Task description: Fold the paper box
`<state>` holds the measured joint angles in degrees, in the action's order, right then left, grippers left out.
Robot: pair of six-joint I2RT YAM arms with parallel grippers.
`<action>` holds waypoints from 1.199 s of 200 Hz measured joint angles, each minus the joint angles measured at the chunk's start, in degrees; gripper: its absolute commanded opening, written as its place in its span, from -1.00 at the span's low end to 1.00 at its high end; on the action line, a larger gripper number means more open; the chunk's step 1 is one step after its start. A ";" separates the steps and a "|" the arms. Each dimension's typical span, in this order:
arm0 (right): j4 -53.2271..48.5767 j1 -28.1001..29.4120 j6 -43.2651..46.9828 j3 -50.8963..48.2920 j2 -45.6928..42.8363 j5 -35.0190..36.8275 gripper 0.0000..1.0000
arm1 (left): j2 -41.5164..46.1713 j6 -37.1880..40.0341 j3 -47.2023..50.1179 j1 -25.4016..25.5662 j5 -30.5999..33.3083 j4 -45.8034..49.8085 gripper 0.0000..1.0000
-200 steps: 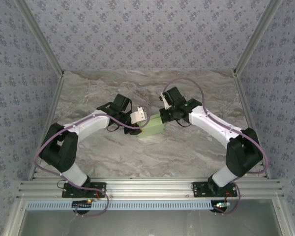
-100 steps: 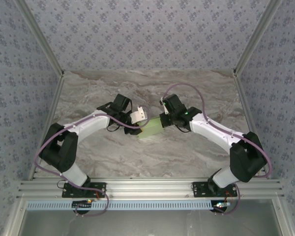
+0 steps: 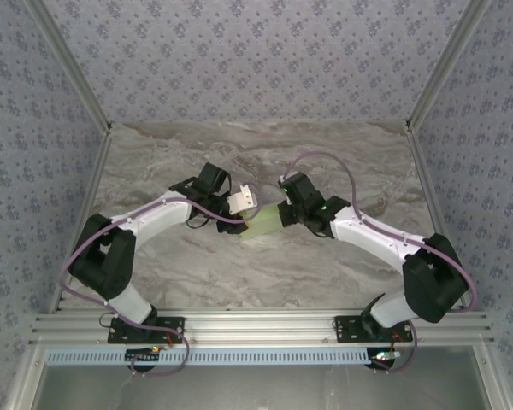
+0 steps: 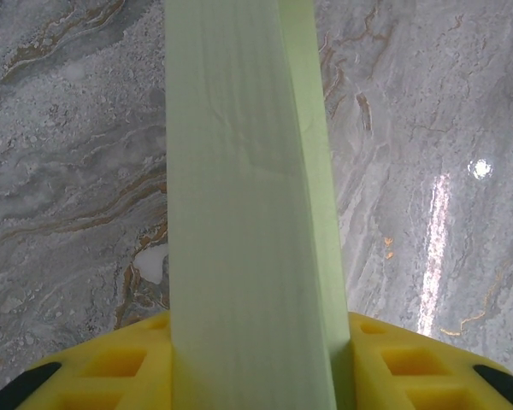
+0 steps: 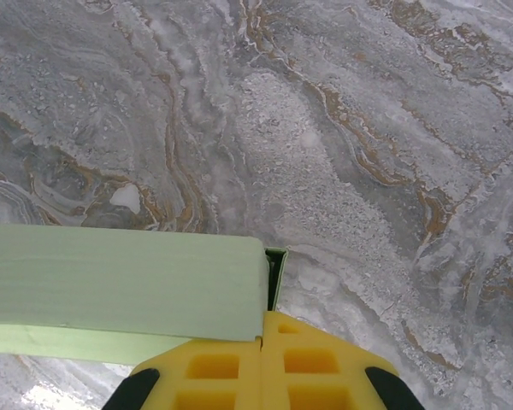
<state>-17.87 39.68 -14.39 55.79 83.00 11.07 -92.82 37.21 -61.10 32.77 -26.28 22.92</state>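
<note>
– Left wrist view, near edge: the left gripper (image 4: 256, 346) is held partway apart, with its yellow pads (image 4: 111, 371) pressed on both sides of the paper box (image 4: 239, 171). The long pale green panel is seen running away over the marble table (image 4: 68, 128), with a narrower side face on its right.
– Noted. Right wrist view, near edge: the right gripper (image 5: 262, 337) is closed almost fully, pads nearly meeting. One end of the box is seen against the fingertips on their left. Whether any card is nipped cannot be told.
– Layout is supplied by the top external view: both arms are bent inward, and the box bridges the two grippers at mid-table.
– Agreed. A faint crease on the panel is picked out in the left wrist view.
</note>
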 measured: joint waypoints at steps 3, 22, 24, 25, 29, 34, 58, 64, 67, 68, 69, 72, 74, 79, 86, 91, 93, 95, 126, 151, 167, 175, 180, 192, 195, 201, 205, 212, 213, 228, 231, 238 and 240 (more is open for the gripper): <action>0.00 0.11 -0.02 0.00 0.00 0.22 -0.97 | 0.00 -0.07 0.00 0.00 0.02 0.00 -0.09; -0.33 0.70 -0.46 0.00 0.00 1.62 -0.97 | 0.04 -0.74 0.00 0.02 0.44 -0.04 0.01; -0.35 0.74 -0.50 0.00 0.00 1.68 -0.97 | 0.07 -0.94 0.00 0.02 0.46 -0.04 0.02; -0.37 0.79 -0.52 0.00 0.00 1.79 -0.98 | 0.07 -1.01 0.00 0.02 0.48 -0.04 0.03; -0.48 0.83 -0.70 0.00 0.00 1.99 -0.97 | 0.13 -1.11 0.00 0.02 0.59 -0.07 0.04; -0.59 0.90 -0.81 0.02 0.00 2.25 -0.97 | 0.24 -1.49 0.00 0.02 0.66 -0.13 0.07; -1.70 1.16 -1.31 0.46 0.00 3.43 -0.98 | 1.92 -3.34 0.07 -0.02 1.09 -0.98 0.18; -2.14 1.25 -1.38 0.63 0.00 3.69 -0.98 | 2.82 -3.89 0.26 -0.09 1.11 -1.55 0.20; -2.36 1.25 -1.49 0.74 0.00 3.74 -0.98 | 3.30 -4.33 0.39 -0.15 1.14 -1.90 0.22; -2.43 1.25 -1.49 0.74 0.00 3.76 -0.98 | 3.54 -4.35 0.48 -0.15 1.16 -2.05 0.22; -2.45 1.27 -1.49 0.74 0.00 3.76 -0.98 | 3.63 -4.39 0.52 -0.15 1.16 -2.16 0.23; -2.64 1.31 -1.51 0.81 0.00 3.82 -0.98 | 4.15 -4.83 0.68 -0.17 1.22 -2.45 0.25; -2.73 1.36 -1.53 0.83 0.00 3.89 -0.98 | 4.55 -5.07 0.81 -0.20 1.27 -2.62 0.26; -3.04 1.40 -1.60 0.94 0.00 4.09 -0.98 | 5.49 -5.79 1.16 -0.20 1.31 -3.19 0.28; -3.32 1.51 -1.73 1.05 0.00 4.22 -0.98 | 6.95 -6.93 1.79 -0.31 1.46 -4.02 0.29; -3.52 1.55 -1.77 1.14 0.00 4.28 -0.98 | 7.93 -7.72 2.36 -0.42 1.64 -4.72 0.29; -3.63 1.60 -1.79 1.18 0.00 4.35 -0.98 | 8.37 -8.15 2.60 -0.42 1.75 -4.94 0.29; -3.69 1.62 -1.81 1.22 0.00 4.39 -0.98 | 8.81 -8.57 2.86 -0.42 1.88 -5.18 0.29; -4.70 1.88 -2.34 1.90 0.02 4.61 -0.98 | 13.88 -16.17 7.19 -0.48 4.44 -8.37 0.15; -4.94 1.88 -2.38 1.90 0.02 4.61 -0.98 | 15.19 -20.48 8.85 0.37 7.63 -8.46 0.02; -5.03 1.88 -2.40 1.90 0.02 4.63 -0.98 | 15.21 -21.49 8.94 1.11 9.62 -7.69 -0.02; -5.05 1.88 -2.47 1.90 0.02 4.63 -0.98 | 15.21 -21.73 8.94 1.36 10.34 -7.37 -0.05; -5.05 1.88 -2.58 1.92 0.02 4.61 -0.98 | 15.21 -21.86 8.94 1.53 10.73 -7.13 -0.08; -5.09 1.88 -2.64 1.97 0.02 4.61 -0.98 | 15.15 -21.92 8.94 1.90 11.47 -6.25 -0.19; -5.18 1.88 -2.71 2.03 0.04 4.61 -0.98 | 15.08 -22.14 8.94 1.97 11.78 -6.03 -0.21; -5.33 1.88 -2.75 2.21 0.15 4.61 -0.98 | 15.02 -22.05 8.92 2.12 12.13 -5.75 -0.26; -5.51 1.88 -2.78 2.38 0.26 4.61 -0.98 | 14.84 -22.01 8.92 2.19 12.31 -5.53 -0.30; -5.81 1.88 -2.78 2.67 0.46 4.63 -0.98 | 14.56 -22.01 8.85 2.29 12.66 -5.14 -0.36; -5.86 1.88 -2.78 2.69 0.48 4.63 -0.98 | 14.49 -22.03 8.85 2.29 12.70 -5.09 -0.37; -6.32 1.88 -2.80 3.19 0.81 4.61 -0.98 | 13.27 -22.32 8.61 2.56 13.35 -4.26 -0.48; -6.38 1.88 -2.80 3.26 0.87 4.61 -0.98 | 13.03 -22.21 8.52 2.60 13.53 -4.09 -0.50; -6.64 1.88 -2.80 3.43 0.96 4.61 -0.98 | 12.39 -22.23 8.39 2.62 13.81 -3.78 -0.54; -6.71 1.88 -2.80 3.50 0.98 4.61 -0.98 | 12.24 -22.23 8.33 2.64 13.90 -3.61 -0.55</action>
<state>-24.58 41.56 -17.19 59.29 83.99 15.68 -80.58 14.98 -52.77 35.42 -12.38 19.31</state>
